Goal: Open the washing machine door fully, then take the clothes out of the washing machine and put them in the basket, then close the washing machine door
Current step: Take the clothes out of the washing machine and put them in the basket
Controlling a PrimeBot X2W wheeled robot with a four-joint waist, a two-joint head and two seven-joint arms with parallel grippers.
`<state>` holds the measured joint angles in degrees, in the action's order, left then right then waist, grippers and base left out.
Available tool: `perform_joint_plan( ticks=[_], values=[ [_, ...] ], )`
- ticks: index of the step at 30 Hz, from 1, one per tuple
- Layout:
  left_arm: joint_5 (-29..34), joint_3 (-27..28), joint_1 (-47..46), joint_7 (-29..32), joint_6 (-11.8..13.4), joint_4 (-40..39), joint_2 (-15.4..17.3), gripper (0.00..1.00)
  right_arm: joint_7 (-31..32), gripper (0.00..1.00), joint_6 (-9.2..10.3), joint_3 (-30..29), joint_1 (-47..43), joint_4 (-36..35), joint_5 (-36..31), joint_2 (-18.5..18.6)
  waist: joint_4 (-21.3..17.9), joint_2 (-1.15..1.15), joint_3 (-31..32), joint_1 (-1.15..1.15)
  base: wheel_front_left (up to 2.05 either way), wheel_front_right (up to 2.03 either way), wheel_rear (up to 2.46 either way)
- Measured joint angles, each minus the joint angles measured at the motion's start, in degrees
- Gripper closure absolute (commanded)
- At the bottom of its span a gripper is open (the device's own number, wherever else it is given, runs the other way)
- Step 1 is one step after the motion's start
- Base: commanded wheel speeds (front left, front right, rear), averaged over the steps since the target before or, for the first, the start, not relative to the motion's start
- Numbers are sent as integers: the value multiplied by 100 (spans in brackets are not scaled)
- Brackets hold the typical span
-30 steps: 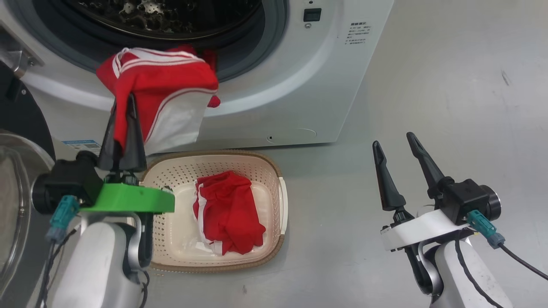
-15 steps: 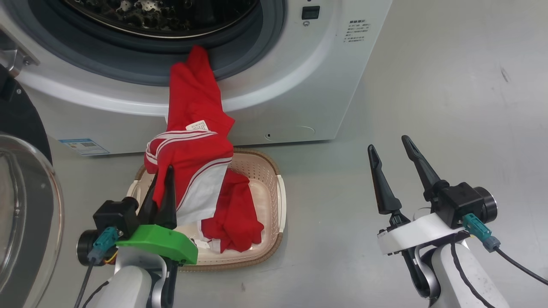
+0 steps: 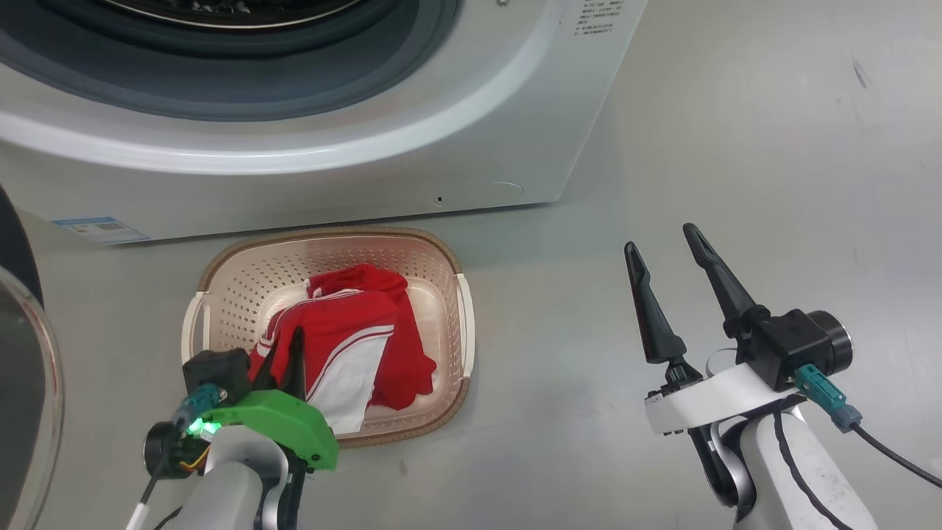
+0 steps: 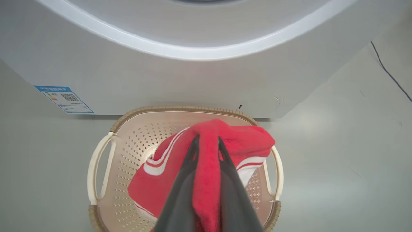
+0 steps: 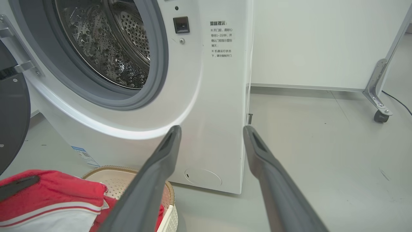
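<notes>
My left gripper (image 3: 284,352) is shut on a red garment with white stripes (image 3: 335,331), low over the cream basket (image 3: 331,234) on the floor. In the left wrist view the fabric (image 4: 209,180) is pinched between the fingers of that gripper (image 4: 207,141) and drapes into the basket (image 4: 180,109). More red clothes (image 3: 401,368) lie under it. The washing machine (image 3: 368,162) stands just behind, its steel drum (image 5: 109,42) in sight through the opening. Its door (image 3: 22,353) hangs open at the left. My right gripper (image 3: 659,239) is open over bare floor to the right.
A blue sticker (image 4: 64,98) marks the machine's lower front. Grey floor stretches to the right of the machine. A white panel on a metal castor leg (image 5: 378,93) stands beyond the machine, and a thin cable (image 4: 389,74) runs on the floor.
My left gripper has come down from the machine's opening with the striped red garment, which now rests in the basket. The head camera has tilted down. The right gripper has stayed open.
</notes>
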<state>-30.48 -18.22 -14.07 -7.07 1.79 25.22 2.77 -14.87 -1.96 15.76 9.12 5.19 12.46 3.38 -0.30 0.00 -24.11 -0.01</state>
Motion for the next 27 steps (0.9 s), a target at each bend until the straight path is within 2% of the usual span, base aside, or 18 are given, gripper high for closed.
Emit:
perform_joint_plan(
  ticks=[19,27],
  values=[
    [-19,162,-1452,204,-14,1683,-25,100,0,0,-96,115,545,-259,-2,-5,-419,0,-1044,1,0,0,0],
    [-207,185,-1770,304,-219,2361,-37,100,0,0,-99,60,723,-275,-1,-9,-607,0,-1396,0,0,0,0]
  ],
)
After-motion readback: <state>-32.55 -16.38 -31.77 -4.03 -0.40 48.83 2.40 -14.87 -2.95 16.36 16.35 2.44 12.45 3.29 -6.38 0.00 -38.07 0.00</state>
